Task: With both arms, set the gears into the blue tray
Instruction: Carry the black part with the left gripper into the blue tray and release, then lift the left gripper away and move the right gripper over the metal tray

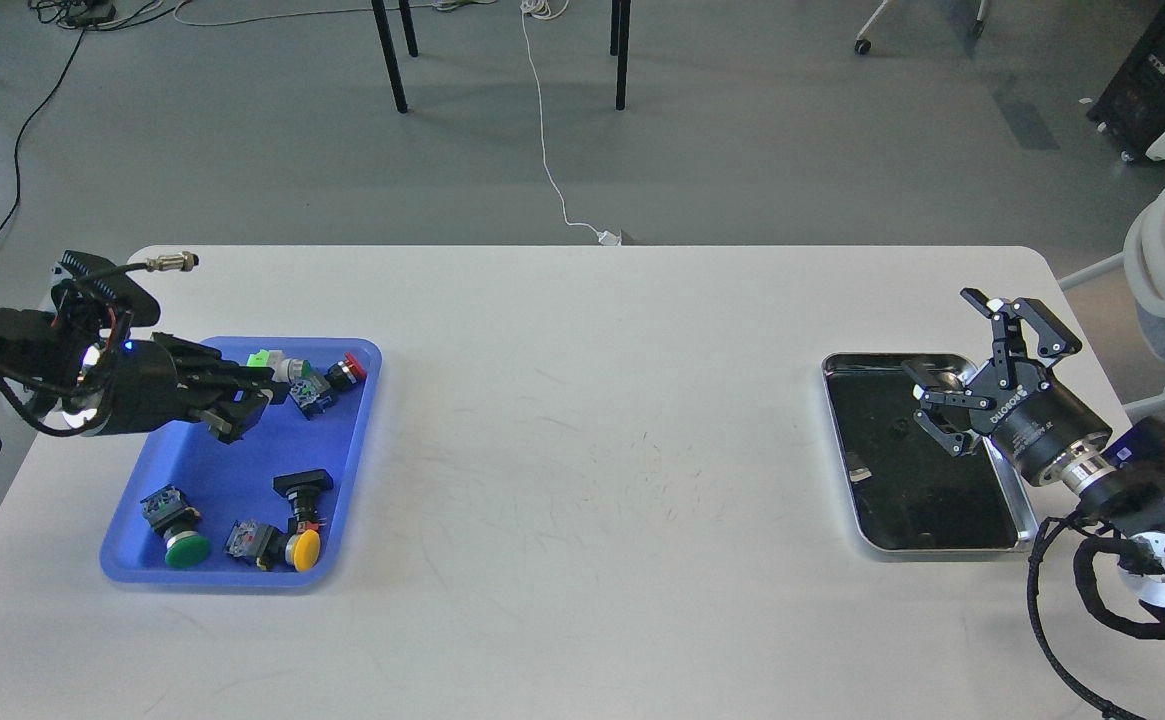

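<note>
Reaching in over the blue tray, the robot's left gripper hovers low above the tray's far half, its dark fingers drawn narrow; whether they pinch anything cannot be told at this size. Just beyond its tips lie two push-button switches, one green-capped and one red-capped, crowding the far corner. Nearer the robot from the gripper, three more switches sit in the tray: a green-capped one, a yellow-capped one and a black-topped one. The bare blue floor beside the fingertips looks the likeliest spot for a drop, since the switches take up most of the rest.

Well apart, across the bare white table, the right gripper hangs with its fingers spread wide over the far right corner of the steel-rimmed tray. One small dark round piece, possibly a gear, shows faintly on the black floor just beside it, though glare makes this uncertain. The still, almost level pose suggests no pick being lined up there. Nothing stands between the two trays.
</note>
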Tool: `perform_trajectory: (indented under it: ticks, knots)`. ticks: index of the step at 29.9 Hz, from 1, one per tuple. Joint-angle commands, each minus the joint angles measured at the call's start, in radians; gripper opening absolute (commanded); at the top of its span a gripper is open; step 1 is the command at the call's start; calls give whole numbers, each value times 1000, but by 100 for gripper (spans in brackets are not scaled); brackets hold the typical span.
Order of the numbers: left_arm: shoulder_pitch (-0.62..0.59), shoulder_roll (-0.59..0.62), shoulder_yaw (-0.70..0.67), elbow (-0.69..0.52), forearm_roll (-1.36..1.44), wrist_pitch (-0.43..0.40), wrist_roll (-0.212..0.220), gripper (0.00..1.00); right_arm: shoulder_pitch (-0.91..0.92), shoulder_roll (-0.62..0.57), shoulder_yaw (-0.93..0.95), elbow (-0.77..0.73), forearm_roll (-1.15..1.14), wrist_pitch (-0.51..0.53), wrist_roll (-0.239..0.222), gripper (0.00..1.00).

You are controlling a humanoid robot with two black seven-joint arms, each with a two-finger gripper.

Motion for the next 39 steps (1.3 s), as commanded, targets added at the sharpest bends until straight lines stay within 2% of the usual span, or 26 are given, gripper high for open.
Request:
perform_trajectory:
  ticks: [1, 11, 17, 20, 23, 24, 30, 33, 36, 39]
  knots:
    - [67, -23, -30, 89, 9, 14, 0, 14, 1, 0, -2, 5, -3, 0, 0, 97]
    - [91, -46, -35, 161, 9, 14, 0, 18, -1, 0, -4, 2, -5, 0, 0, 97]
    - [106, -47, -36, 176, 11, 15, 0, 25, -1, 0, -2, 3, -5, 0, 0, 97]
    - [109, -49, -38, 178, 9, 18, 0, 37, -1, 0, -2, 3, -5, 0, 0, 97]
    - [109, -47, -38, 178, 5, 29, 0, 72, 1, 0, -2, 3, -5, 0, 0, 97]
    - [107, -47, -38, 178, 3, 32, 0, 80, 1, 0, -2, 3, -5, 0, 0, 97]
    - [103, -43, -52, 164, -5, 69, 0, 89, 4, -1, -2, 5, -5, 0, 0, 97]
    - [91, -47, -159, 152, -66, 81, 0, 93, 9, -5, -2, 5, -5, 0, 0, 97]
    - [71, -70, -251, 69, -248, 72, 0, 96, 13, -9, -2, 5, -9, 0, 0, 97]
    - [69, -113, -286, -15, -548, 77, 0, 97, 24, -11, -4, 8, -12, 0, 0, 97]
